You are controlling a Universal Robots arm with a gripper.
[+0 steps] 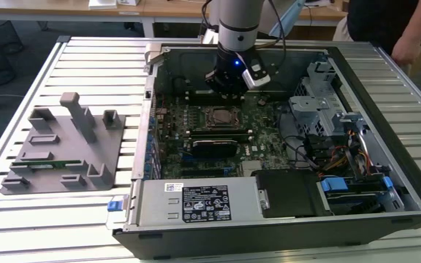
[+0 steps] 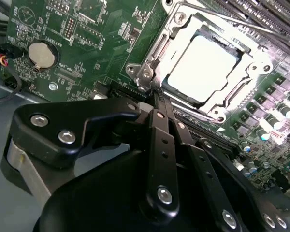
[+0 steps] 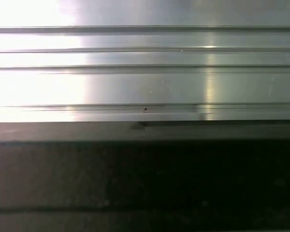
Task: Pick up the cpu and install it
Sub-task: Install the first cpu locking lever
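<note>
We see an open desktop computer case (image 1: 284, 219) lying on a slatted aluminium table (image 1: 94, 55), with a grey parts fixture (image 1: 64, 148) on the exterior view's left holding a green memory stick (image 1: 46, 163). Inside the case, the green motherboard (image 1: 262, 123) carries the CPU socket (image 1: 221, 116) near its middle, and the arm's gripper (image 2: 159, 99) hangs just above the socket's far side. In the second wrist view the two black fingers (image 2: 157, 140) are pressed together with nothing between them, their tips close to the socket's metal frame (image 2: 150, 72). The cpu (image 2: 200, 67) already lies seated in the socket, its bright lid showing through the frame. We judge the main risk to be the closed tips catching the frame or the small components beside it, which could shift the chip or bend contacts underneath. A person's hand (image 1: 408, 49) at the far right edge might also intrude.
</note>
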